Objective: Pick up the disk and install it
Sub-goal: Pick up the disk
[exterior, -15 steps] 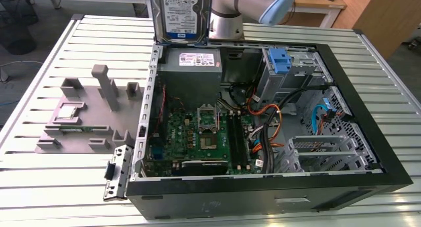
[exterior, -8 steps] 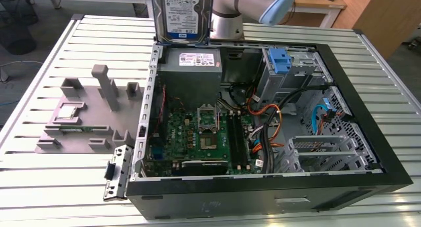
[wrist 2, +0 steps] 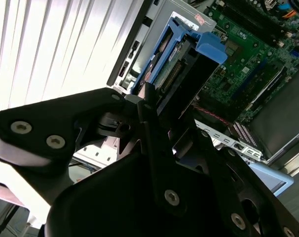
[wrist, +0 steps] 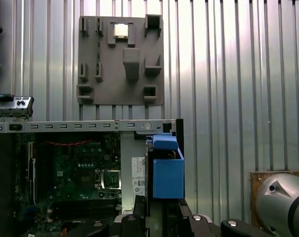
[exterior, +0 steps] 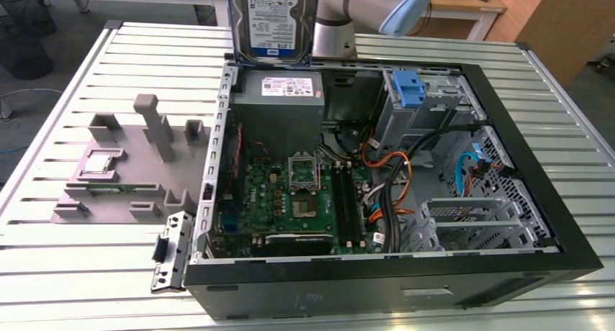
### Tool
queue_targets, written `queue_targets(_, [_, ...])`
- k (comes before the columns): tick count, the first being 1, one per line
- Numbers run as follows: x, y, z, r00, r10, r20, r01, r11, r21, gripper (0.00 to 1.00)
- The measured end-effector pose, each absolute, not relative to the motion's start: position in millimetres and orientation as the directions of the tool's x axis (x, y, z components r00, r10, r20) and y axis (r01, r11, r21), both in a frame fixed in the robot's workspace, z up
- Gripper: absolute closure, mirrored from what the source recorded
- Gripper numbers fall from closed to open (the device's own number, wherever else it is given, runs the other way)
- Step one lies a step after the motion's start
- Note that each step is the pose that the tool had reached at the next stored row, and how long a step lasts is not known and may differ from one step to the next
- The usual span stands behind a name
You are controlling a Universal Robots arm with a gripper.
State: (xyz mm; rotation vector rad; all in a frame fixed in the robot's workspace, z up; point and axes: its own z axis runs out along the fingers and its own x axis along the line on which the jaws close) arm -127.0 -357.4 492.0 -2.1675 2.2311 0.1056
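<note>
**While the disk hangs over the case, carrying is the step in hand**

Exterior view: the flat silver metal disk with white-and-blue label [exterior: 274, 21] stands upright above the far rim of the open black computer case [exterior: 538, 201], its long axis vertical. Second wrist view: the black gripper [wrist 2: 169, 106] is clamped on the disk. First wrist view: its blue end points at the case. Installing, I judge, needs alignment with a bay.

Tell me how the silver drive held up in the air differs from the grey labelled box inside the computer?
The flat silver hard drive with a blue-and-white label is upright above the black computer case, clamped in the gripper; the grey metal power-supply box with a white label sits inside it. The drive is thin and framed in blue plastic; the box is bulkier and plain grey. Both are labelled metal rectangles.
</note>
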Motion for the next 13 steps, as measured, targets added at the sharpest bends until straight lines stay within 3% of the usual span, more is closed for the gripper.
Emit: queue_targets(13, [-117.9,-357.4,492.0,-0.03,-0.997,-0.068,-0.999,0.028,0.028,0.65])
